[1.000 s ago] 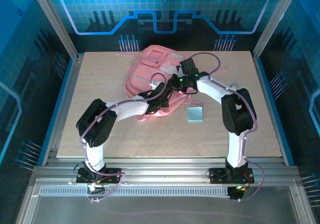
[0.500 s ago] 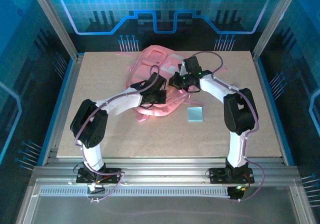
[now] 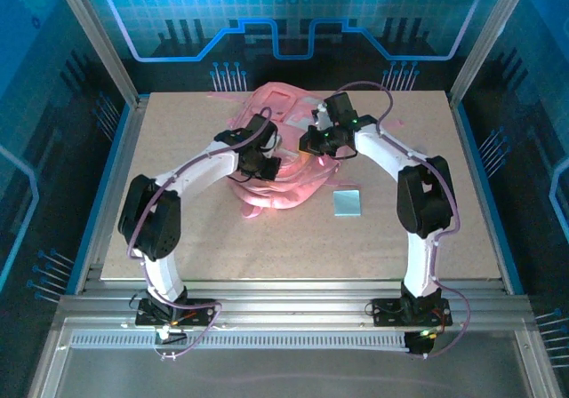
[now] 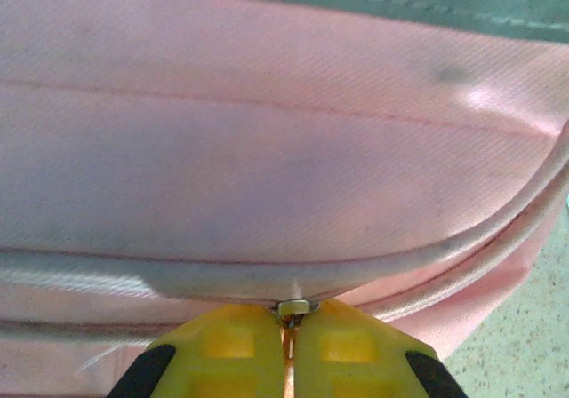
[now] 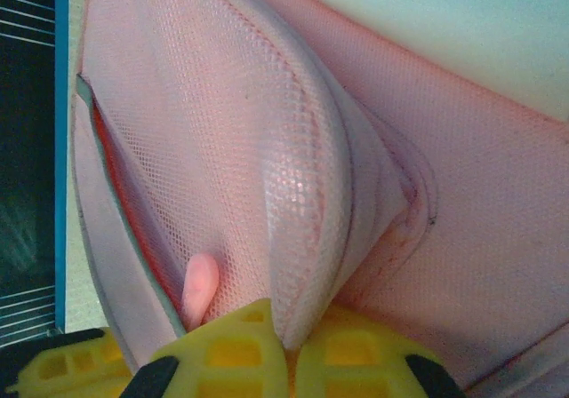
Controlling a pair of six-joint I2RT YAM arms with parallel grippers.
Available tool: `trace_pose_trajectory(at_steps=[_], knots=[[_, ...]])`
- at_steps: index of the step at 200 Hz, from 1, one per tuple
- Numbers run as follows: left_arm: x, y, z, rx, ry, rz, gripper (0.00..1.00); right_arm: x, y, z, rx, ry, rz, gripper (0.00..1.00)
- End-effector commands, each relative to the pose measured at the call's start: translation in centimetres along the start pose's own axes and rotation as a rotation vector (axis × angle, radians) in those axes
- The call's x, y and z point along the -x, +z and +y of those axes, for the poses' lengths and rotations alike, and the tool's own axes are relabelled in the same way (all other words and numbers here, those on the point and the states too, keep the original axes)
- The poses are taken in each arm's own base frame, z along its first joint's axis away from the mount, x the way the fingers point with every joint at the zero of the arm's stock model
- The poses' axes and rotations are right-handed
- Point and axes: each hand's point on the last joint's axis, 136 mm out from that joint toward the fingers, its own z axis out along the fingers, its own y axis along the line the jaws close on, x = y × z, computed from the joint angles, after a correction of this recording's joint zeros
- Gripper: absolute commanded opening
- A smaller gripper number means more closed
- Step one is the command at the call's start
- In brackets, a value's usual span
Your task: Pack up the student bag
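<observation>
Top external: student bag (image 3: 286, 190) sits far-centre on the tabletop (image 3: 222, 247), long axis roughly far-to-near, both arms on it.
Left pincer (image 4: 292, 323): clamped tight on the zipper pull (image 4: 292, 308); the seam runs crosswise just ahead of the tips.
Right pincer (image 5: 289, 336): closed, pinching a fold of mesh (image 5: 307, 229) on the bag's right side.
Blue card (image 3: 348, 203): flat, just right of the bag; right arm nearer.
Next, likely: left drags the pull along the seam while right holds the fabric.
</observation>
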Motion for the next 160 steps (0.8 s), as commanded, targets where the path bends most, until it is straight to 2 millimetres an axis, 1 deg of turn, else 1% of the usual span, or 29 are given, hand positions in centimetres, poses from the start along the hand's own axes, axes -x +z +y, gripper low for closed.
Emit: trace_pose_trajectory(at_steps=[1, 22, 29, 35, 41, 48, 59, 77, 85, 97, 105, 110, 124, 130, 137, 138, 141, 144, 145, 146, 147, 151, 152, 153, 160], knots=[[-4.6, -2.4, 3.5, 0.067, -0.012, 0.131, 0.0, 4.4, -2.2, -2.1, -0.061, -0.058, -0.117, 0.0], [-4.2, -2.8, 6.1, 0.16, 0.025, 0.098, 0.0, 5.2, -2.3, -2.9, -0.113, -0.088, -0.119, 0.0], [-4.1, -2.9, 7.0, 0.176, 0.004, 0.094, 0.0, 5.7, -2.4, -3.3, -0.138, -0.098, -0.128, 0.0], [-4.2, -3.1, 7.2, 0.164, -0.029, 0.099, 0.0, 6.3, -2.5, -3.7, -0.161, -0.099, -0.14, 0.0], [-4.2, -3.3, 6.9, 0.141, -0.052, 0.102, 0.0, 6.9, -2.7, -4.0, -0.173, -0.095, -0.149, 0.0], [-4.2, -3.5, 5.8, 0.097, -0.064, 0.099, 0.0, 7.5, -2.7, -4.0, -0.166, -0.088, -0.153, 0.0], [-4.2, -3.6, 3.5, 0.036, -0.065, 0.087, 0.0, 8.4, -2.6, -3.3, -0.127, -0.074, -0.155, 0.0], [-4.0, -3.8, -0.8, -0.064, -0.071, 0.048, 0.0, 9.1, -2.5, -1.5, -0.05, -0.049, -0.144, 0.0], [-3.6, -3.9, -2.6, -0.117, -0.088, 0.021, 0.0, 9.2, -2.5, -0.9, -0.036, -0.037, -0.143, 0.06], [-3.0, -3.9, -4.8, -0.194, -0.126, -0.016, 0.0, 9.0, -2.9, -0.4, -0.025, -0.016, -0.14, 0.22], [-2.5, -3.8, -6.0, -0.247, -0.143, -0.038, 0.0, 8.6, -3.3, -0.2, -0.02, -0.002, -0.136, 0.35], [-2.2, -3.6, -6.5, -0.268, -0.161, -0.048, 0.0, 8.3, -3.7, -0.1, -0.021, 0.006, -0.137, 0.42], [-1.2, -3.0, -7.7, -0.327, -0.18, -0.063, 0.0, 7.0, -5.0, 0.0, -0.028, 0.024, -0.146, 0.55], [-0.8, -2.7, -8.1, -0.342, -0.186, -0.06, 0.0, 6.3, -5.5, -0.2, -0.03, 0.034, -0.147, 0.57], [-0.4, -2.5, -8.6, -0.356, -0.183, -0.058, 0.0, 5.3, -6.4, 0.0, -0.024, 0.043, -0.155, 0.61], [-0.3, -2.5, -8.7, -0.359, -0.181, -0.058, 0.0, 5.2, -6.8, 0.3, -0.021, 0.041, -0.161, 0.61], [-0.1, -2.4, -9.0, -0.363, -0.175, -0.058, 0.0, 4.7, -6.7, 0.1, -0.021, 0.047, -0.156, 0.62], [0.0, -2.3, -9.1, -0.365, -0.173, -0.056, 0.0, 4.4, -7.3, 0.3, -0.014, 0.047, -0.164, 0.62], [0.1, -2.2, -9.1, -0.365, -0.172, -0.056, 0.0, 4.2, -7.1, 0.1, -0.017, 0.052, -0.157, 0.63], [0.1, -2.2, -9.2, -0.364, -0.17, -0.056, 0.0, 4.1, -7.5, 0.3, -0.014, 0.05, -0.162, 0.63], [0.1, -2.2, -9.2, -0.364, -0.169, -0.057, 0.0, 3.9, -7.3, 0.1, -0.017, 0.054, -0.158, 0.63], [0.4, -2.2, -9.5, -0.366, -0.162, -0.058, 0.0, 3.3, -7.9, 0.2, -0.017, 0.059, -0.163, 0.63], [0.4, -2.1, -9.5, -0.366, -0.161, -0.057, 0.0, 3.2, -7.8, 0.0, -0.02, 0.062, -0.159, 0.63], [0.4, -2.1, -9.6, -0.367, -0.16, -0.057, 0.0, 3.0, -8.1, 0.1, -0.018, 0.062, -0.163, 0.63], [0.6, -1.9, -9.9, -0.371, -0.153, -0.052, 0.0, 2.0, -8.5, -0.1, -0.021, 0.076, -0.165, 0.63]])
